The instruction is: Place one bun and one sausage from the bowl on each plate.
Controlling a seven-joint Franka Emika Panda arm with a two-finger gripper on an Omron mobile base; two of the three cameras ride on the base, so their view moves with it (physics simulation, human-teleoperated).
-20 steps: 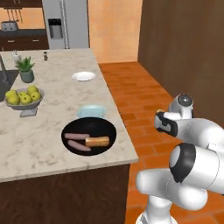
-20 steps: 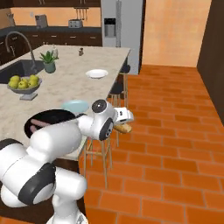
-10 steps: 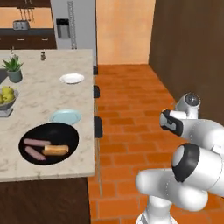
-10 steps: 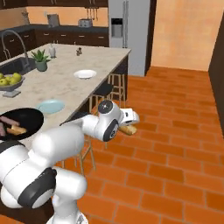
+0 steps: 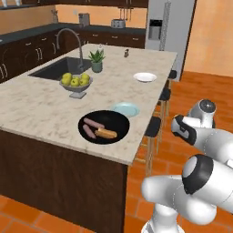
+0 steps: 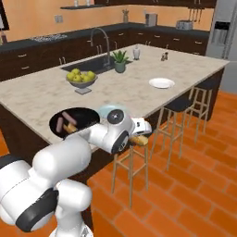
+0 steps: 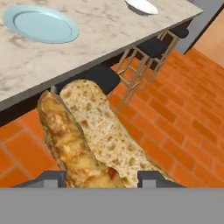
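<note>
The desk [image 5: 41, 102] has a pale marble top on a dark base. A grey footed bowl of yellow-green fruit [image 5: 76, 82] stands near the sink [image 5: 61, 68] and its curved faucet [image 5: 73, 38]. A potted plant [image 5: 96, 60] sits beside the sink. Stools [image 6: 178, 109] line the desk edge over the orange brick floor [image 6: 194, 185]. A steel refrigerator [image 5: 166, 27] stands behind.

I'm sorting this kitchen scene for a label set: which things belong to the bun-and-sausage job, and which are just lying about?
Job:
- black bowl holding two sausages and a bun
- second bun, gripped in the tool, off the counter
- pale blue plate
- white plate

Lying about:
- fruit bowl
- potted plant
- sink tap
- stools
</note>
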